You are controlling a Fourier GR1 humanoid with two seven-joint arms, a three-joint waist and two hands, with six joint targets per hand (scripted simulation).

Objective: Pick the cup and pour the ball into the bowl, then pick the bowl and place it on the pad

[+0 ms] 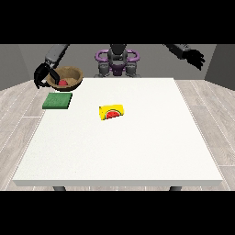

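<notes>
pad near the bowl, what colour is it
The pad is plain dark green, seen best in the front view.

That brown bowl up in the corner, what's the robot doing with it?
The hand at the view's left holds the brown wooden bowl by its rim, lifted beyond the white table. A small red ball lies inside it. The green square pad lies on the table just below. The other hand hangs free.

Robot hand [44, 75] grips bowl [69, 78] above pad [58, 101].
</notes>
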